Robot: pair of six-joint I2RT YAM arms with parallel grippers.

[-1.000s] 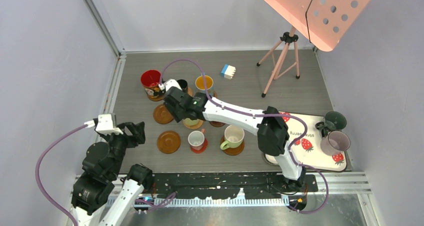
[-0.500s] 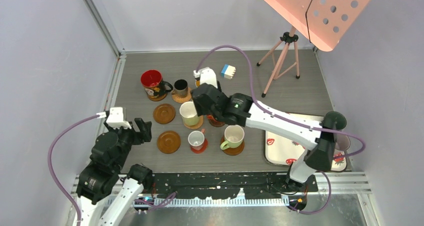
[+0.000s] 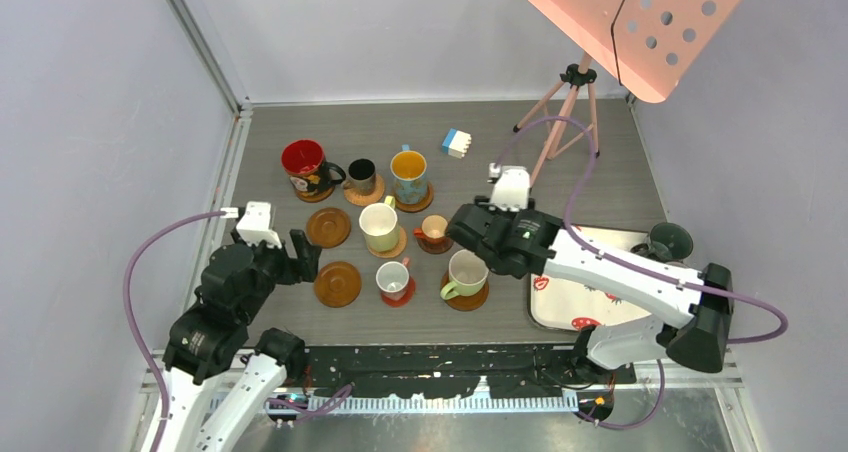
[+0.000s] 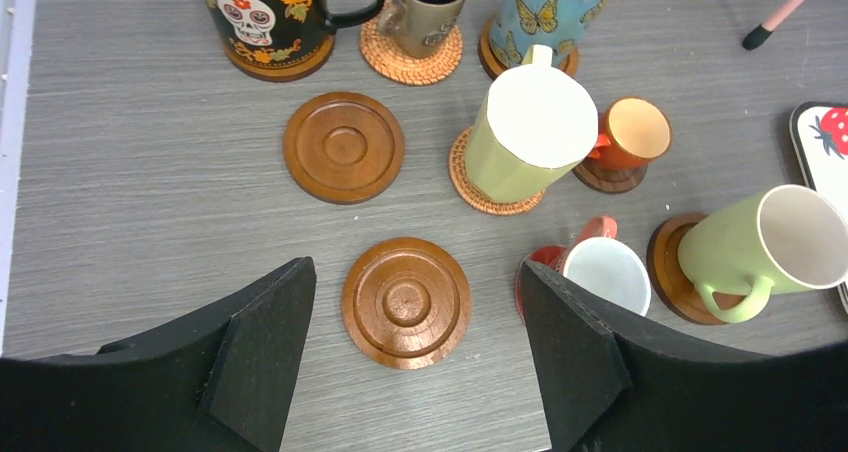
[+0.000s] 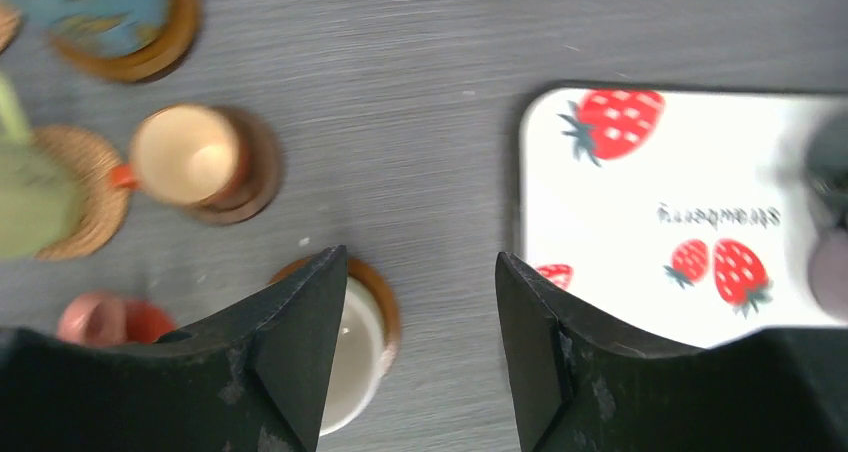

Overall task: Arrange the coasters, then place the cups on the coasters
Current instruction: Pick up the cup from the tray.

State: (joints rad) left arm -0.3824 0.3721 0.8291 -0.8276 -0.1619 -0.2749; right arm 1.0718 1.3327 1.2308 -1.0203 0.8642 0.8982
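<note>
from above: the blue mug [image 3: 408, 167] now sits on a coaster at the back. the right arm [image 3: 610, 270] has pulled away from it, back toward the strawberry tray [image 3: 558, 302]. the left arm [image 3: 235, 287] has leaned in closer. seven mugs have coasters, i think. two brown coasters [image 3: 328, 227] are bare, and a dark mug [image 3: 668, 240] waits on the tray. the table [image 3: 500, 142] is grey and stripy, with pale walls, a pink stand [image 3: 640, 22] and a little block [image 3: 457, 142].

left wrist: the left gripper [image 4: 415, 272] is spread wide, holding nothing, over the near bare coaster [image 4: 407, 302].

right wrist: the right gripper [image 5: 420, 255] is spread too and empty, between a pale mug [image 5: 355, 357] and the tray.
</note>
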